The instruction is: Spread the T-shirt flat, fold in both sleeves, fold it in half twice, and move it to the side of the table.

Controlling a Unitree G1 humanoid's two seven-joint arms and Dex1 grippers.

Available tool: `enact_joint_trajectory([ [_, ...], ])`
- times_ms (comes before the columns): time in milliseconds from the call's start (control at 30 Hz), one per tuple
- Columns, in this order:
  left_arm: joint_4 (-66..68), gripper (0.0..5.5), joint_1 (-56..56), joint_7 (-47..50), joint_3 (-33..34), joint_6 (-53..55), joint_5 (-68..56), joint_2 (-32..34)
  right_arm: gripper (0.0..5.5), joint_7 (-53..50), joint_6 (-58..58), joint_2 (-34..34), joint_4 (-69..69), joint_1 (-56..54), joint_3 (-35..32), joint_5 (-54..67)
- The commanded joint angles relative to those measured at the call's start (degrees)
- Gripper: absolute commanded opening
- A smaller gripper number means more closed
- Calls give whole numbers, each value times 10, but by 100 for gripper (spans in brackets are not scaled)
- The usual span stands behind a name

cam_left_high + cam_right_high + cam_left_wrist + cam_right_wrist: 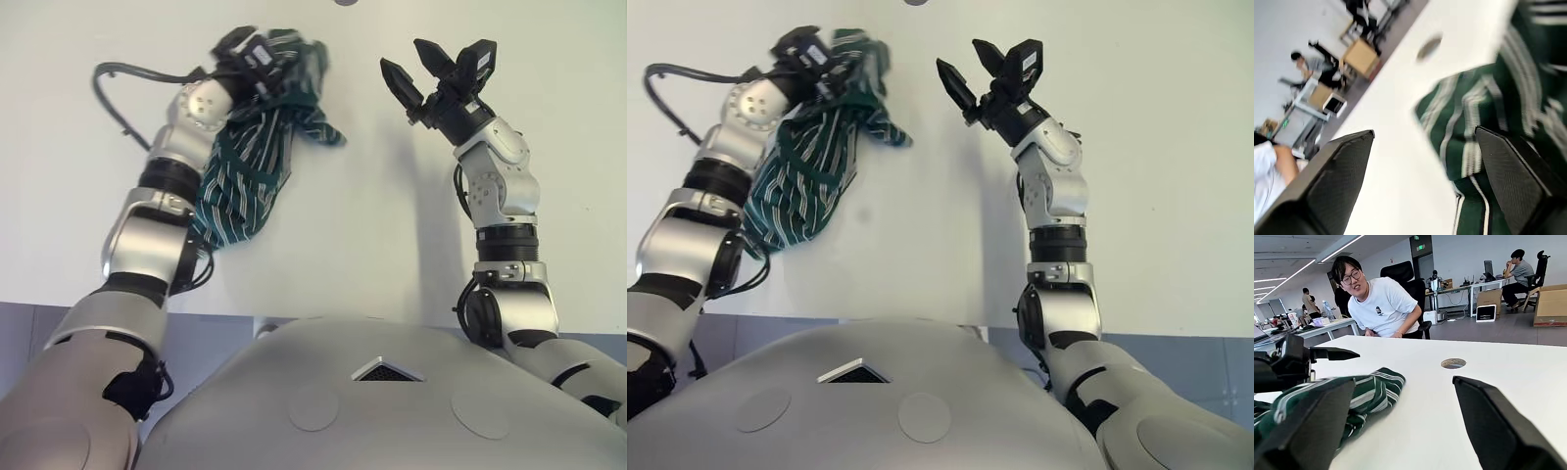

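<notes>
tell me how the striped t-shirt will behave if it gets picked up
Probably floppy: the T-shirt lies bunched in soft folds on the table, so it would likely sag from one grip. It looks thin and light.

White table (392,245), round hole (1453,363); crumpled striped T-shirt (245,186) lies on it

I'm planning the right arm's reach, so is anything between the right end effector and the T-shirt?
Nothing visible. The right end effector hangs open beside the T-shirt, with just table surface between them.
</notes>
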Motion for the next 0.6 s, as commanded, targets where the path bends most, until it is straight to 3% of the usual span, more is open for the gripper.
enact_joint_trajectory([
  [33,88,381,-102,-16,41,-57,-46,-49,374,18,-4,-28,9,-29,-1,-11],
  [200,150,381,-199,0,57,-97,-37,-44,374,42,-23,-73,2,-21,11,-39],
  [333,69,381,-175,-32,92,-144,-68,27,374,47,-95,-103,-24,-30,91,-152],
  [400,-88,381,-102,-96,119,-140,-133,68,374,25,-131,-107,-36,-37,129,-216],
  [467,-299,381,-6,-176,131,-62,-222,117,374,0,-164,-107,-36,-42,152,-266],
  [600,-633,381,233,-326,129,97,-350,287,374,-43,-221,-109,-24,-40,189,-344],
])
